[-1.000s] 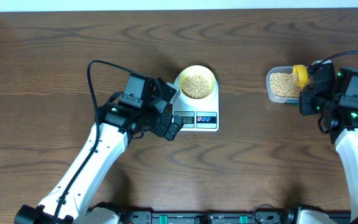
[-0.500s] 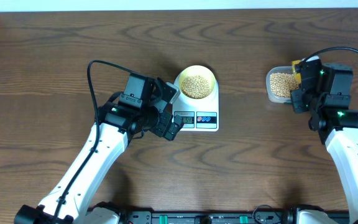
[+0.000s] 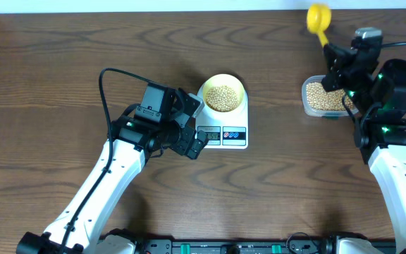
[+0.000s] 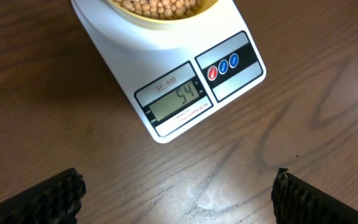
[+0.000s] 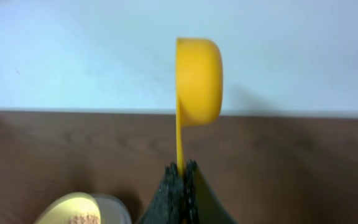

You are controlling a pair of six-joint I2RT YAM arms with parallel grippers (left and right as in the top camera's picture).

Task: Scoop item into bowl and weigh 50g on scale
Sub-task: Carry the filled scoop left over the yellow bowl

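Overhead view of a dark wooden surface [image 3: 48, 70] with two robot arms reaching in from the 6 o'clock edge. Near the centre sits a white scale [image 3: 224, 121], its display toward 6 o'clock. A small pale yellow bowl [image 3: 240, 88] rests on the scale's 12 o'clock half, filled with tan beans [image 3: 222, 97].

The left end effector [image 3: 193, 125] sits just beside the scale at its 9 o'clock side, released, its fingers spread wide and holding nothing. One finger lies near the bowl and the other near the display corner. They do not touch the scale. In the left wrist view the two dark fingertips show at the 7 and 5 o'clock corners, with bare wood between them. The scale lies at 12 o'clock from them. Its display [image 4: 178, 99] reads 54, beside a red and two blue buttons [image 4: 223, 66].

At 3 o'clock from the scale, well apart, stands a clear plastic tub [image 3: 305, 99] holding more beans [image 3: 319, 95]. The right end effector [image 5: 183, 180] is over the tub's 1 o'clock corner, clenched on the thin handle of a bright yellow scoop [image 3: 318, 17]. The scoop points toward 12 o'clock, its cup over the surface's far edge. In the right wrist view the cup stands above the fingers, turned on edge, with the bowl at 7 o'clock from them.
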